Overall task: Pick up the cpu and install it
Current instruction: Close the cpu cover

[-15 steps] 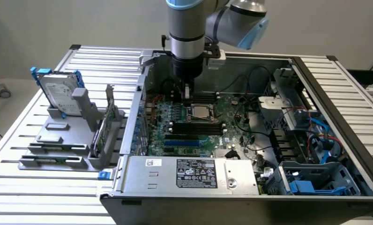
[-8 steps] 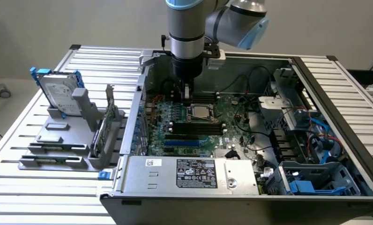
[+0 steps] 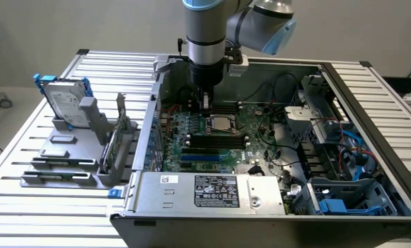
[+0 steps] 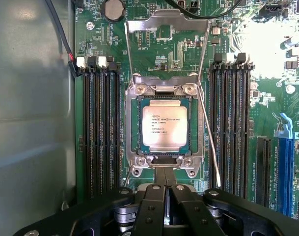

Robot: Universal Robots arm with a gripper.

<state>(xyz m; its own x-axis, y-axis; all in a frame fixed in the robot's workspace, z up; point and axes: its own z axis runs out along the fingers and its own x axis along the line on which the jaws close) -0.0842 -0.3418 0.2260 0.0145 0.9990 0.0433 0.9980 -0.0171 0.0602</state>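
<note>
Inside the computer case point(image 3: 261, 70), we find the cpu point(image 4: 164, 125) lying flat in the socket point(image 4: 164, 88) at the middle of the motherboard point(image 4: 267, 98), with the load plate point(image 4: 166, 24) hinged open. In the exterior view, the gripper point(image 3: 205, 111) hangs at eleven o'clock of the cpu, just above it, jaws clenched together on nothing. We judge the chip light, thin and rigid, with a slick metal lid and a fragile underside. Grasp it by two opposite rims. Memory slots point(image 3: 219, 140) lie at six o'clock.
</note>
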